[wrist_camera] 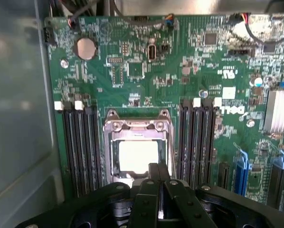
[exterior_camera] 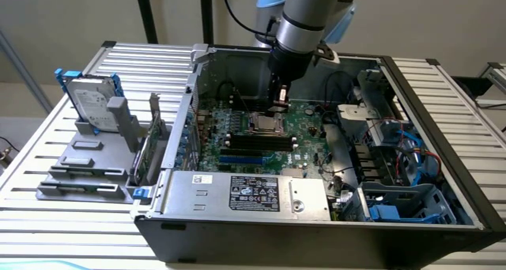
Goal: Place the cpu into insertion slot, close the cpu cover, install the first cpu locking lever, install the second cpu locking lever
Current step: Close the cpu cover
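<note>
One gripper (wrist_camera: 158, 170), fingers pinched together on nothing visible, is hovering just over the cpu (wrist_camera: 136, 156), which is lying in the insertion slot (wrist_camera: 108, 142). This chip is probably light, rigid and fragile, and best held by its edges.

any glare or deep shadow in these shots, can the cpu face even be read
Wrist view: glare washes the cpu to a blank white patch, and the shut gripper is a near-black shape in front of its edge. Exterior view: light is even on the slatted table, while inside the case the area around the insertion slot looks dimmer.
</note>
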